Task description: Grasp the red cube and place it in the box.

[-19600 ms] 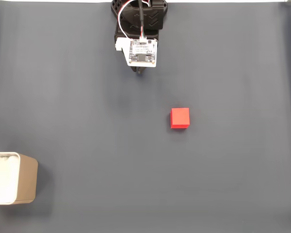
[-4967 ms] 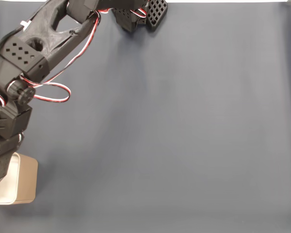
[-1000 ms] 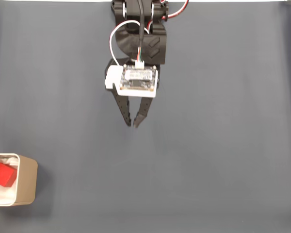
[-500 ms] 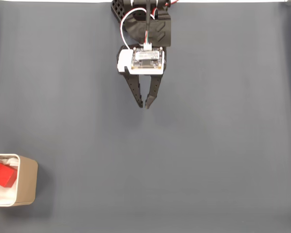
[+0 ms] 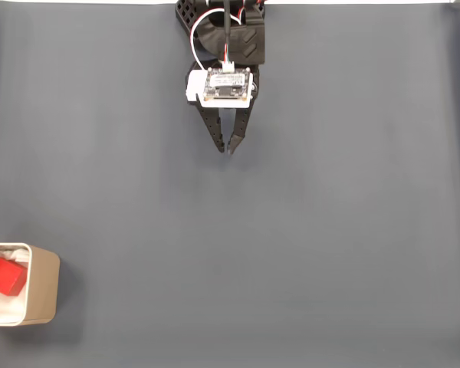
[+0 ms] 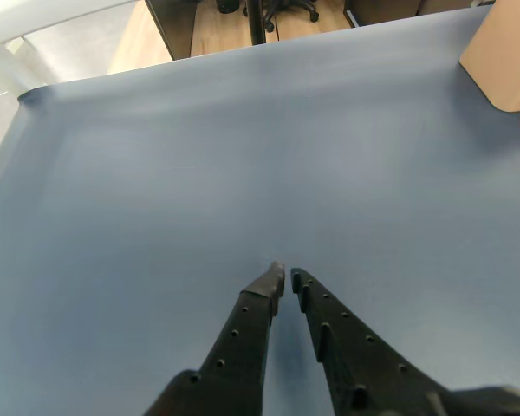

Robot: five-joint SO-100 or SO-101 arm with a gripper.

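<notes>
Fixed view: cube [image 5: 5, 277] sits inside the box [image 5: 44, 285], far left edge of frame near the bottom, resting on the white lining, tilted a bit, nothing touching it. Box is on the tabletop [image 5: 330, 230], which is covered w/ a dark grey-blue mat.

Gripper [image 5: 225, 149] hangs top centre, well apart from box, to the right of it and farther up the frame. Fingers [image 5: 214, 133] narrow: tips nearly meet, only a slim gap, nothing between them. White circuit board [image 5: 225, 84] w/ red-white wires sits on the wrist above the fingers; black arm [image 5: 228, 38] runs up to the top edge.

Other view: both black fingers [image 6: 243, 334] enter from the bottom, tips close together w/ a thin slit between, empty, over bare mat [image 6: 156, 191]. Tan box corner [image 6: 505, 52] shows at top right. Wood floor and a chair base [image 6: 269, 10] lie beyond the mat's far edge.
</notes>
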